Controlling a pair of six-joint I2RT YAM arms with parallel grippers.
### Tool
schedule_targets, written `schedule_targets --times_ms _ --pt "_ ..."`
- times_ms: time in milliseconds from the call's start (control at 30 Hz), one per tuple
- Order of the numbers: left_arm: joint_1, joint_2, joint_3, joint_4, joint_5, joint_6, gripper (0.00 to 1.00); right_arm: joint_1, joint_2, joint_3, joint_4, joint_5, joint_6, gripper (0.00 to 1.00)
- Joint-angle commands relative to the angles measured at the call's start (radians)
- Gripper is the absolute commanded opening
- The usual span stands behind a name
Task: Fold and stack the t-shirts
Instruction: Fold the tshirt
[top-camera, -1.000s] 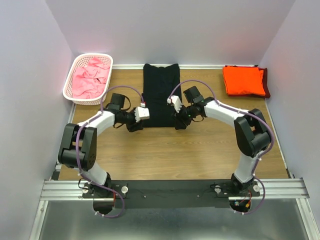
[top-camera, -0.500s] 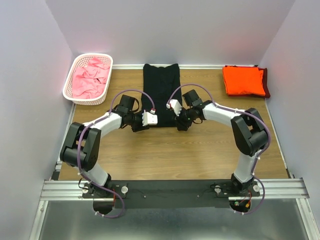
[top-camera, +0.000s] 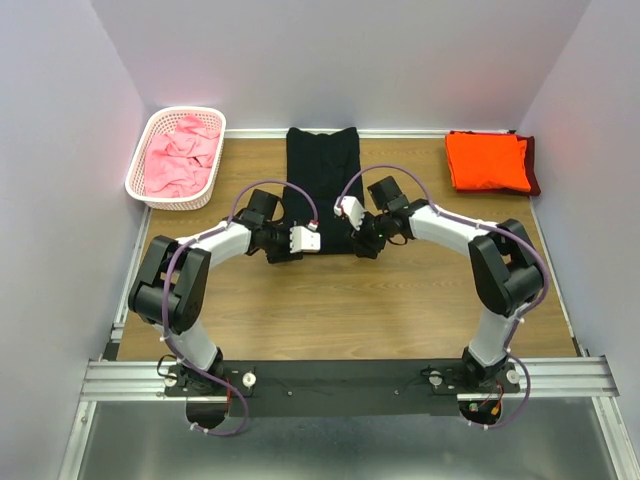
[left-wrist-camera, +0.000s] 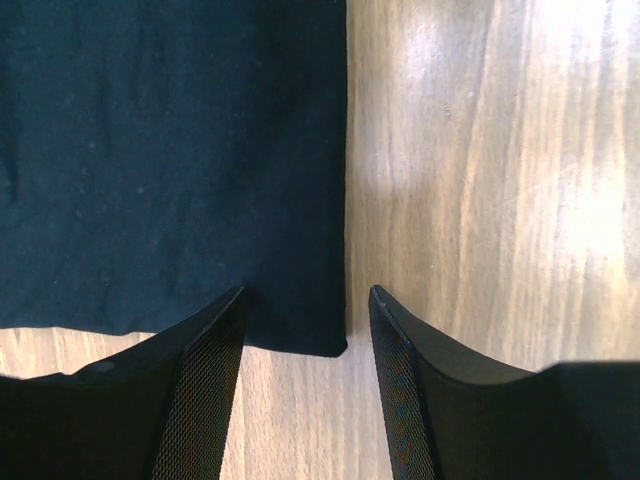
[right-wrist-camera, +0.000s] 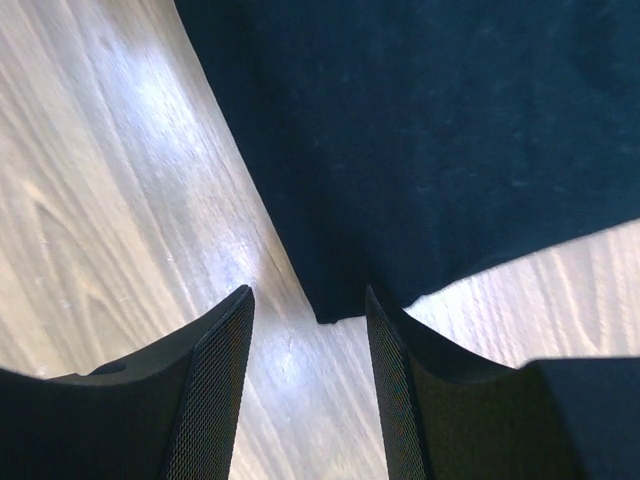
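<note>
Sliding right since a second ago, the left hand (left-wrist-camera: 305, 300) now hangs over the near left corner of the black t-shirt (top-camera: 320, 170), released, its fingers straddling the hem. The right hand (right-wrist-camera: 308, 300), also released, straddles the near right corner. The shirt lies flat at the far centre of the counter (top-camera: 350, 300).
</note>
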Motion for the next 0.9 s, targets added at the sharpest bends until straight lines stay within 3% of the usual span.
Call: schedule_targets --times_ms 0,200,233,300,400,433,867 --pt "-0.007 0.022 0.030 -0.025 -0.035 0.022 0.59 0.005 0.078 -0.018 0.005 0.029 -0.060 0.57" --pt "-0.007 0.039 0.036 -0.048 -0.038 0.044 0.51 0.006 0.100 -0.057 0.035 0.049 -0.082 0.56" --pt "-0.007 0.045 0.043 -0.057 -0.038 0.047 0.48 0.005 0.103 -0.063 0.044 0.061 -0.091 0.55" --pt "-0.007 0.063 0.054 -0.066 -0.041 0.045 0.33 0.005 0.111 -0.078 0.055 0.077 -0.094 0.49" --pt "-0.009 0.074 0.069 -0.082 -0.040 0.047 0.12 0.005 0.108 -0.080 0.058 0.089 -0.081 0.21" --pt "-0.007 0.074 0.069 -0.085 -0.037 0.048 0.01 0.005 0.103 -0.078 0.056 0.092 -0.073 0.01" --pt "0.019 -0.046 0.142 -0.191 0.074 0.010 0.00 0.006 -0.075 0.000 -0.033 0.051 0.035 0.00"
